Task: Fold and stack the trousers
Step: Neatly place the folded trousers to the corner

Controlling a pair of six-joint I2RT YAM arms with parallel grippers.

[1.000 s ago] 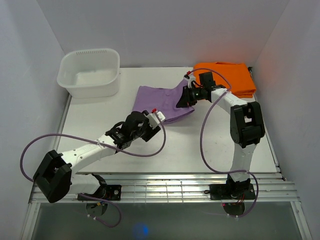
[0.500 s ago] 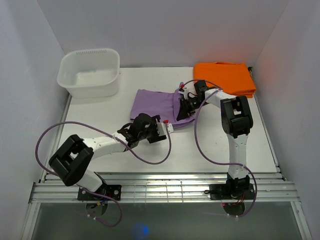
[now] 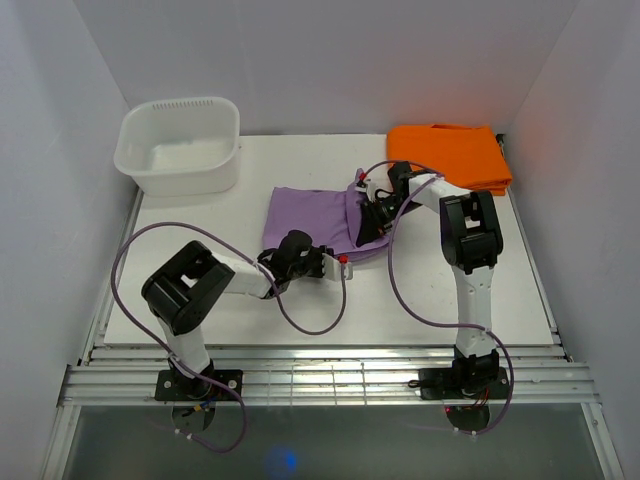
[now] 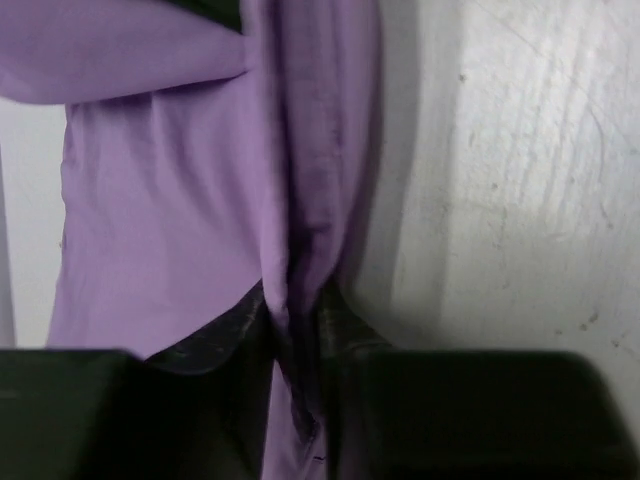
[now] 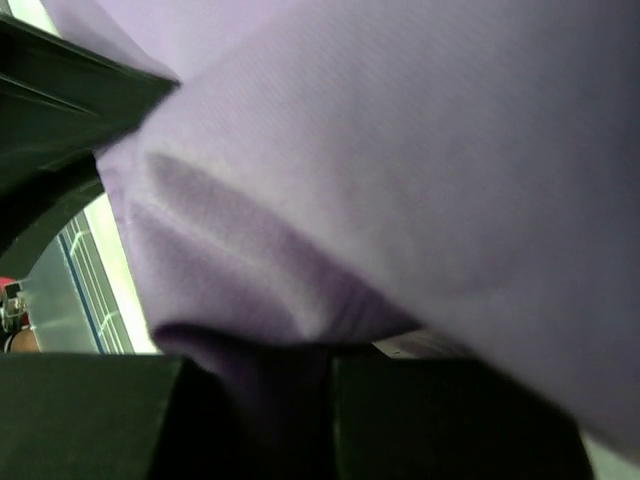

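Top view: the lilac soft cloth trousers (image 3: 308,212) are lying part-folded mid-table, left of the folded orange cloth (image 3: 450,152). The left gripper (image 3: 335,263) is taking their near edge and the right gripper (image 3: 368,215) their right edge, likely to carry a fold over. Left wrist: the fingers (image 4: 225,340) are pinching a cloth ridge, nearly closed. Right wrist: the fingers (image 5: 450,420) are clamping a bunched fold

I see the lilac trousers (image 3: 305,212), folded to a rectangle, flat on the middle of the table (image 3: 200,235), right edge pinched into ridges.
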